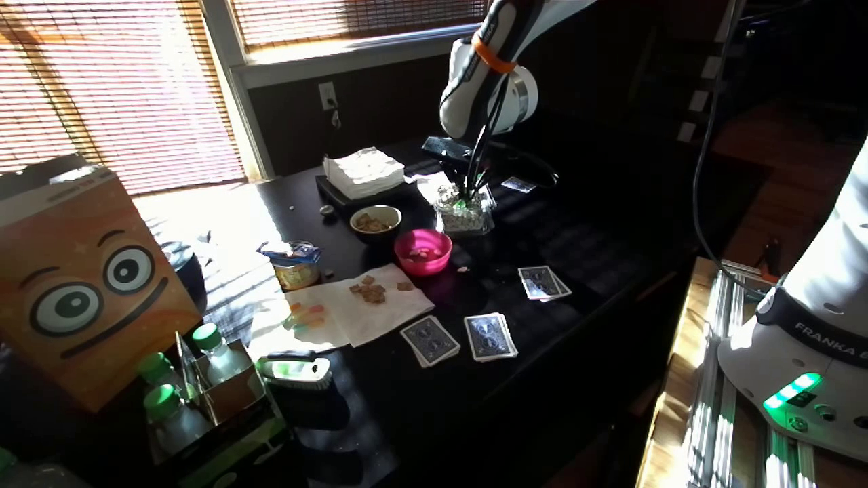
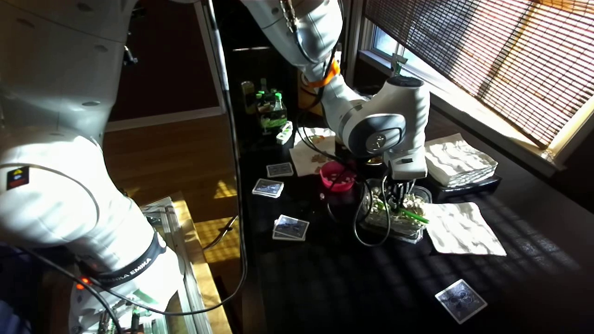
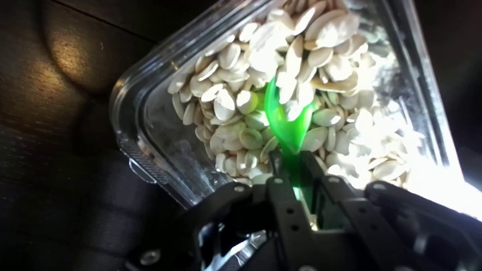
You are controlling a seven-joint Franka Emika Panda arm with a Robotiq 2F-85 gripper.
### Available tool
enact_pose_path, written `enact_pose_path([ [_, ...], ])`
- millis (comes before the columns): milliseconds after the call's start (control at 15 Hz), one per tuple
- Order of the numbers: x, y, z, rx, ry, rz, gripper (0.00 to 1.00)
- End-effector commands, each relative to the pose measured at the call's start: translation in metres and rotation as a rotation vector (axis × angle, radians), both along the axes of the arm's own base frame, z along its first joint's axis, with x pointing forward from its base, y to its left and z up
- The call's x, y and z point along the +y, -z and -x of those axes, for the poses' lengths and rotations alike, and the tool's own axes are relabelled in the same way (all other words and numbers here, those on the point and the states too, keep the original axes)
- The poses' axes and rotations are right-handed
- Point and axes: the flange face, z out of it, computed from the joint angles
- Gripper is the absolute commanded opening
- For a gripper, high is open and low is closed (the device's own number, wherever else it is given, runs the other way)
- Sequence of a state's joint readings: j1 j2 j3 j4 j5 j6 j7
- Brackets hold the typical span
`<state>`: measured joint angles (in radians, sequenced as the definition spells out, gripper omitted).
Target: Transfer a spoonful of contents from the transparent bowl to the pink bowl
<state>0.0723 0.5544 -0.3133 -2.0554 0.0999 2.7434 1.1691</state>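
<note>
My arm (image 2: pixel 380 132) bends over a clear tub (image 3: pixel 126 109), gripper (image 3: pixel 293 162) clamped on a green spoon (image 3: pixel 288 131), its 12 o'clock tip hidden by pumpkin seeds (image 3: pixel 228 131) in the wrist view.

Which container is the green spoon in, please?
The clear, angular container: the green spoon is among its pale seeds. The round pink bowl and cream-rimmed bowl show no spoon.

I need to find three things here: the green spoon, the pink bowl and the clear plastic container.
Green spoon (image 3: pixel 289 132), wrist view: scoop, near the handle.
Pink bowl (image 1: pixel 425 268), in an exterior view: outer wall.
Clear plastic container (image 3: pixel 131 81), wrist view: rim at one corner.
</note>
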Motion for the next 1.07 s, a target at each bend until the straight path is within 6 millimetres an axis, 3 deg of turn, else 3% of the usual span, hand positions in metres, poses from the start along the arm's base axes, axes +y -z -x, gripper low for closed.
enact_pose_path([
  [0,-0.001,-0.002,-0.006,-0.013,-0.01,-0.004,0.04],
  [1000,-0.021,-0.026,0.002,-0.092,0.014,-0.03,0.04],
])
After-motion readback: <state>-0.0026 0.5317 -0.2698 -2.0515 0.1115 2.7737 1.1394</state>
